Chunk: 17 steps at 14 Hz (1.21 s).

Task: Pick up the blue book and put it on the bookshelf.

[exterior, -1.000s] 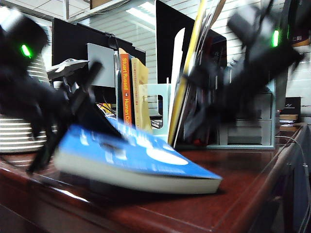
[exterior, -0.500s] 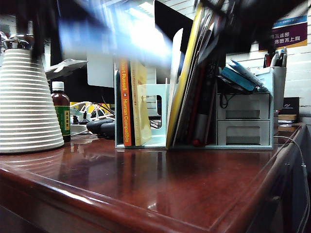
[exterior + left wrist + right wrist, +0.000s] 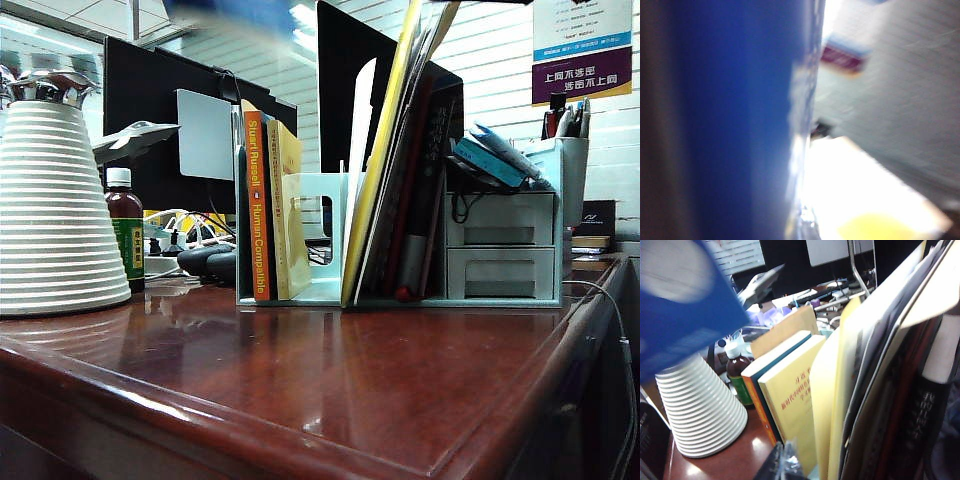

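The blue book (image 3: 235, 12) shows only as a blue blur at the exterior view's upper edge, high above the desk. It fills half the left wrist view as a blurred blue face (image 3: 740, 125), pressed against my left gripper (image 3: 802, 222), which is shut on it. In the right wrist view the blue book (image 3: 685, 325) hangs above the white cone. My right gripper (image 3: 785, 461) has its fingers together with nothing between them, just over the standing books. The mint-green bookshelf (image 3: 320, 200) stands at the back of the desk with an open slot between the yellow book and the leaning folders.
A white ribbed cone (image 3: 55, 210) and a brown bottle (image 3: 125, 240) stand at the left. Grey-blue drawers (image 3: 505, 245) with a pen cup sit right of the rack. Leaning folders (image 3: 385, 150) fill the rack's right part. Dark monitors (image 3: 150, 90) stand behind.
The blue book has risen from the desk to the upper edge of the exterior view. Both arms have lifted out of that view, leaving the desk front bare.
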{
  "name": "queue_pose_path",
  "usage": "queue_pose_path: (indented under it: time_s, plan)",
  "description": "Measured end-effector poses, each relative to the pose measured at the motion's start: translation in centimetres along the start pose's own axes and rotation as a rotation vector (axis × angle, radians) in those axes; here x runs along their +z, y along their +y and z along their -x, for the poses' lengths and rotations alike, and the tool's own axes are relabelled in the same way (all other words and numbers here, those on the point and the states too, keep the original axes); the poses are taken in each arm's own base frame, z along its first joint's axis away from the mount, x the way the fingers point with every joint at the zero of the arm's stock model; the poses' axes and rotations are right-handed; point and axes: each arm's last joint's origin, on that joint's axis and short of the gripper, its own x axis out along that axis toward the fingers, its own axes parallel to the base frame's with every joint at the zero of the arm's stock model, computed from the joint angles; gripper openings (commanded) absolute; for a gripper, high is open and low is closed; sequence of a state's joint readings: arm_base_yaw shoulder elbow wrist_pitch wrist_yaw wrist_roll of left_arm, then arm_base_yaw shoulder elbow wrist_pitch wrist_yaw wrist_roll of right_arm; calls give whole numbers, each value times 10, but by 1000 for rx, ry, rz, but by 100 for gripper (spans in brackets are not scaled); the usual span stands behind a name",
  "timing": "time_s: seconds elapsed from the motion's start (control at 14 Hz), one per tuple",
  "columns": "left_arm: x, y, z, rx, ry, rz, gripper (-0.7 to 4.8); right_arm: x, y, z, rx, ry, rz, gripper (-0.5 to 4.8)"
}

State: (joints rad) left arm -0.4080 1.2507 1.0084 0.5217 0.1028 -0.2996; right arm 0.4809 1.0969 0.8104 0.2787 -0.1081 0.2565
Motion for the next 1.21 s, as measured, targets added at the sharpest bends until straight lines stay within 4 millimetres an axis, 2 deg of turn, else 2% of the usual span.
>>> queue_pose_path:
  time_s: [0.14, 0.36, 0.57, 0.86, 1.0, 1.21]
  plan:
    - [-14, -2, -25, 22, 38, 12, -6, 3, 1, 4, 5, -14, 2, -5]
    - [-21, -28, -61, 10, -32, -28, -6, 9, 4, 10, 13, -37, 4, -5]
    - [-37, -37, -82, 113, -45, -111, -6, 15, 8, 19, 61, -59, 9, -5]
    - [-70, -34, -101, 192, -65, -137, -6, 23, 12, 29, 121, -84, 18, -5]
    - [-92, -27, -109, 283, -57, -170, -6, 23, 13, 29, 147, -78, 19, -5]
    - [-118, -20, -119, 303, -33, -183, -6, 23, 13, 29, 156, -76, 19, -5]
